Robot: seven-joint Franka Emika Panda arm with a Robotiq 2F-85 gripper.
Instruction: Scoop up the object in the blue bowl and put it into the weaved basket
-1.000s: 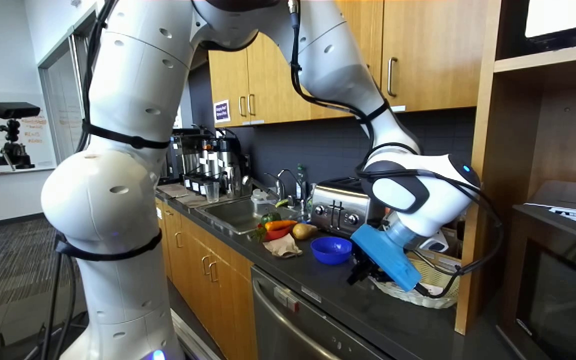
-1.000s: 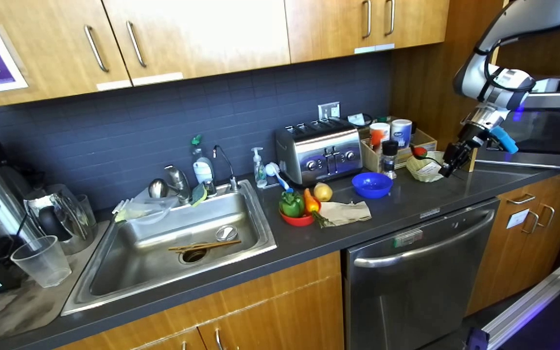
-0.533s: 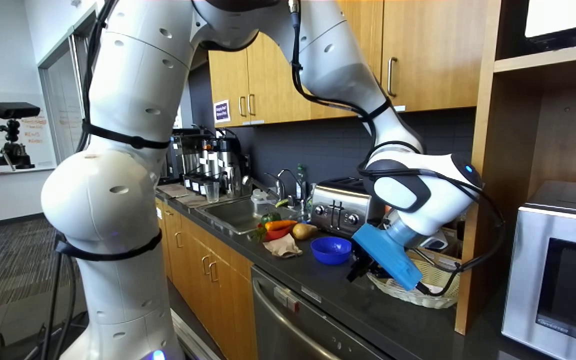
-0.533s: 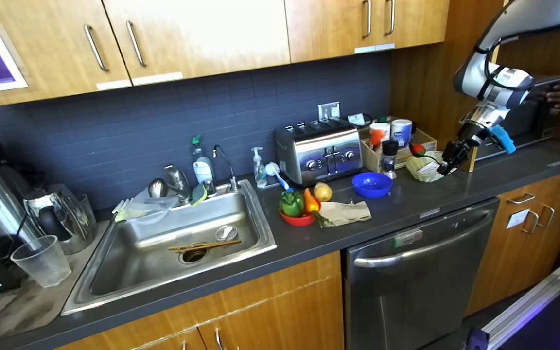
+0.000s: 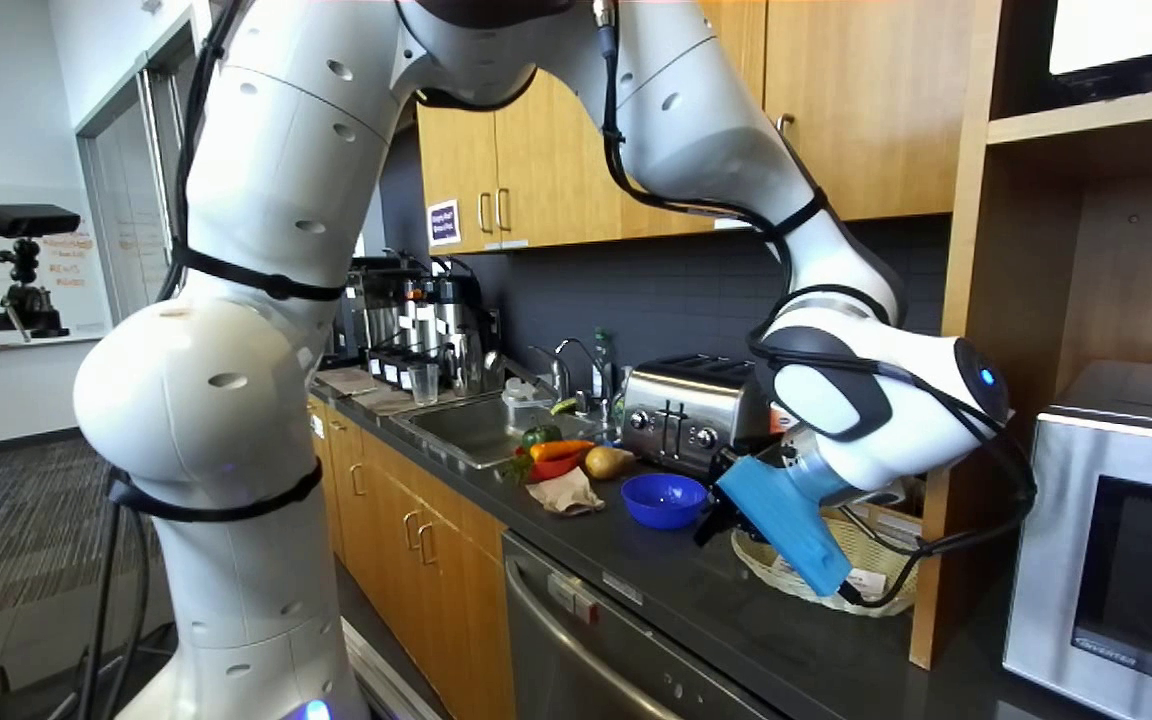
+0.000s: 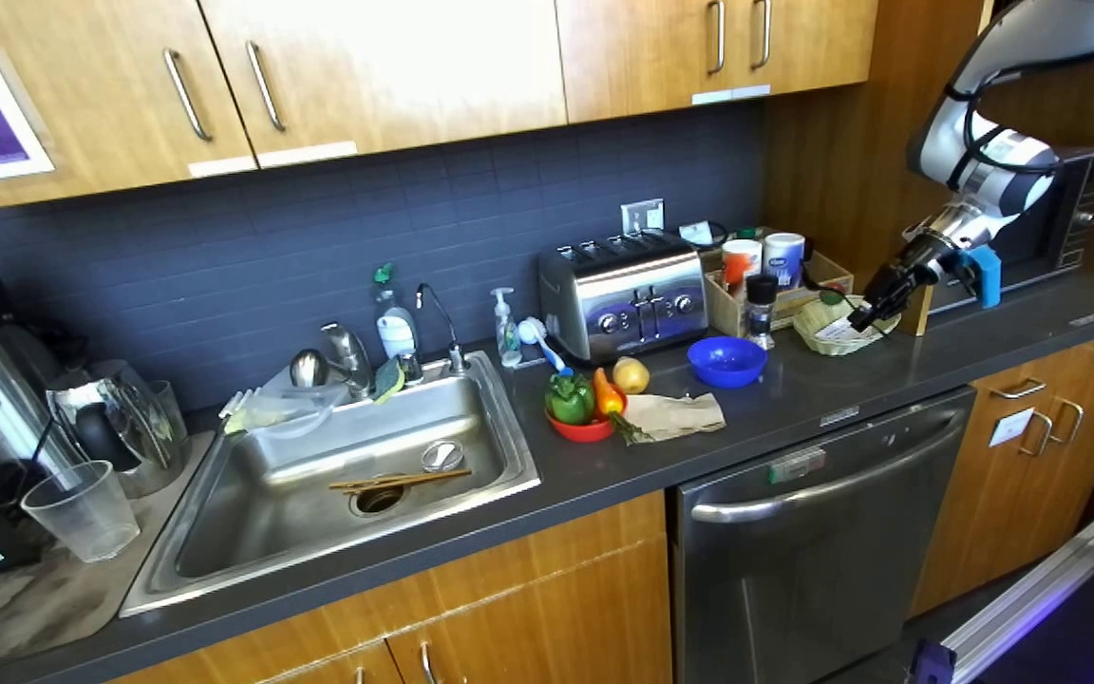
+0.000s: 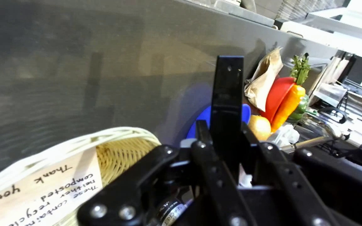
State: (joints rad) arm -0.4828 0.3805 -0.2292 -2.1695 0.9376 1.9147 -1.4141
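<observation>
Exterior view: my gripper (image 6: 870, 306) is closed on a black spoon (image 6: 810, 278), head near the woven basket (image 6: 835, 347). Small green-topped lump (image 6: 832, 297), likely my target, shows at the back rim; inside or just above, can't tell. Blue bowl (image 6: 727, 364) looks bare. Scooping done, I judge; drop unconfirmed.

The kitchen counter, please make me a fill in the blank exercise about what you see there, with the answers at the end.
The bowl closest to the woven basket is coloured ____.
The note in that basket carries the handwritten words "Thank ____".
The green pepper sits in a dish coloured ____.
The thin brown sticks lie in the ____.
Missing words: blue; you; red; sink.
</observation>
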